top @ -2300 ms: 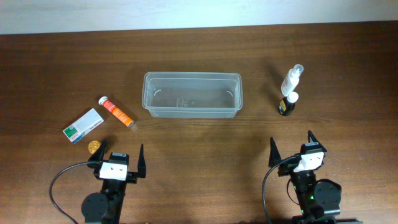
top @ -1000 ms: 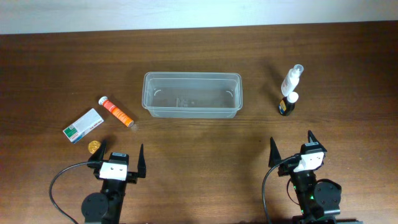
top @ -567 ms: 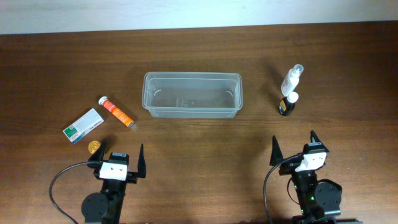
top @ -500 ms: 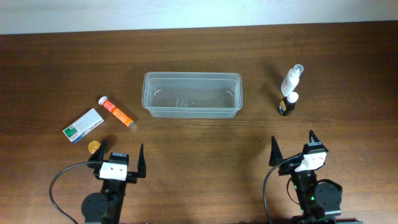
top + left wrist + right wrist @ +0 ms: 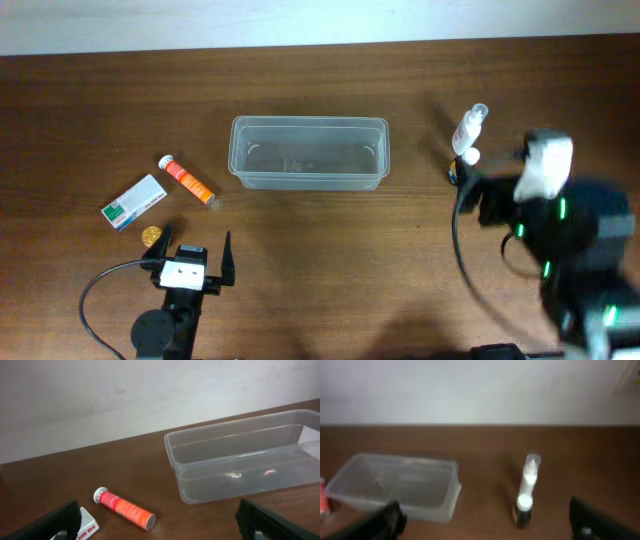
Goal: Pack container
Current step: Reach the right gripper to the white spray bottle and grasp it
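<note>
Overhead, the empty clear container [image 5: 308, 152] sits centred, with the left gripper [image 5: 193, 258] nearer than it and leftward, its jaws spread and holding nothing, and the right arm [image 5: 545, 195] a blur to its right. The left wrist view shows an orange tube [image 5: 125, 508] left of the container. In the right wrist view the right gripper [image 5: 487, 522] gapes wide and bare, with a spray bottle [image 5: 530, 477] right of the container.

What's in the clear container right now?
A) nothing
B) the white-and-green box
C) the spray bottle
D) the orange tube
A: the container is empty; the orange tube and white-and-green box lie to its left, the spray bottle to its right.
</note>
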Available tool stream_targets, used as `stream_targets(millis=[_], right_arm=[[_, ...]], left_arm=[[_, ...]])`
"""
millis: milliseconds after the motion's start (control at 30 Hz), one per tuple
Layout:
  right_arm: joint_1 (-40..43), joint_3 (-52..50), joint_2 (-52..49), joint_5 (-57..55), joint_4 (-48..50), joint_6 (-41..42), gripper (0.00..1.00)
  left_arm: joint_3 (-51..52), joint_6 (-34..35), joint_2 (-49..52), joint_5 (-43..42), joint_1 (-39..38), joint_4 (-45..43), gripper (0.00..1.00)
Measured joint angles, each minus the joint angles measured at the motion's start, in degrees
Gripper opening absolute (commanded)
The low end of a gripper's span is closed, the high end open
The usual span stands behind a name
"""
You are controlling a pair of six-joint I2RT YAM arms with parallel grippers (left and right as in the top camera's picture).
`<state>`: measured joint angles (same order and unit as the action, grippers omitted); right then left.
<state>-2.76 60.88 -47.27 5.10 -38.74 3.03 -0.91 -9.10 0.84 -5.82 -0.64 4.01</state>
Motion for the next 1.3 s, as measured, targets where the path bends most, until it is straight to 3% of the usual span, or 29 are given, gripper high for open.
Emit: stream_targets(millis=[133, 233, 333, 533, 867, 1300], right_arm=[[0.0, 23.2, -20.5, 0.0, -18.1, -2.1, 0.98], [0.0, 36.4, -33.3, 0.0, -23.1, -5.3, 0.98], [0.1, 41.8, -41.6, 0.0, -24.2, -7.6, 0.98], [2.3, 42.7, -50.7, 0.0, -23.5, -8.7, 0.98], [10.4, 42.8, -59.8, 0.2, -23.3, -1.9, 0.99], [10.6, 42.8, -68.2, 0.4, -18.8, -1.3, 0.93]], left_arm=[[0.0, 0.0, 0.0, 0.0, 0.0, 0.0, 0.99], [0.0, 0.0, 0.0, 0.0, 0.0, 0.0, 0.99], [0.0, 0.0, -0.1, 0.0, 0.0, 0.1, 0.99], [0.0, 0.0, 0.0, 0.0, 0.0, 0.1, 0.99], [0.0, 0.0, 0.0, 0.0, 0.0, 0.1, 0.99], [0.0, 0.0, 0.0, 0.0, 0.0, 0.1, 0.99]])
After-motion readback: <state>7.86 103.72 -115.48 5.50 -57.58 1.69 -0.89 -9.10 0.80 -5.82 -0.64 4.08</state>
